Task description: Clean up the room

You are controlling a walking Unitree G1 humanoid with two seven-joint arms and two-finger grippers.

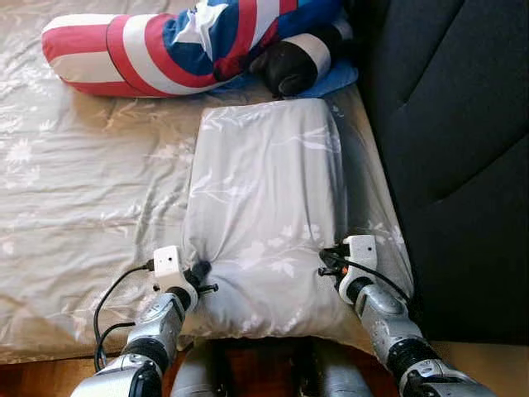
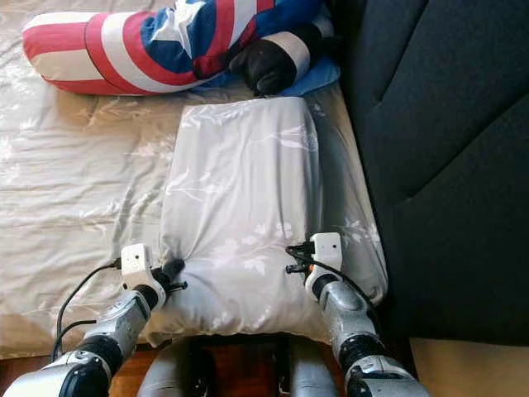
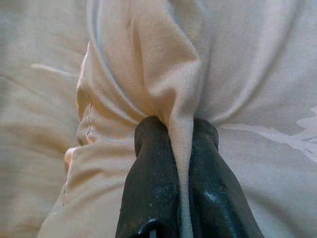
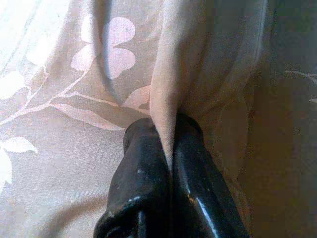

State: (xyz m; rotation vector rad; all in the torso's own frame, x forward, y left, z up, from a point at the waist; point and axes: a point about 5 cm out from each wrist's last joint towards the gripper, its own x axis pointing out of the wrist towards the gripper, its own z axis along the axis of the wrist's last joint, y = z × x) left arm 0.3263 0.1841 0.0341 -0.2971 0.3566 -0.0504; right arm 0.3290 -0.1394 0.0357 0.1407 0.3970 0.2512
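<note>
A grey pillow (image 1: 260,207) with a pale leaf print lies lengthwise on the bed, its near end at the bed's edge. My left gripper (image 1: 198,273) is shut on a pinch of the pillow's cover (image 3: 181,134) at its near left corner. My right gripper (image 1: 329,258) is shut on a fold of the cover (image 4: 166,124) at the near right side. In both wrist views the fabric is squeezed between the two black fingers (image 3: 148,188).
The bed sheet (image 1: 74,198) is beige and shiny and spreads to the left. A red, white and blue plush bolster (image 1: 165,45) with a black plush thing beside it lies across the far side. A dark upholstered headboard (image 1: 455,141) stands along the right. Wooden floor (image 1: 33,376) shows below.
</note>
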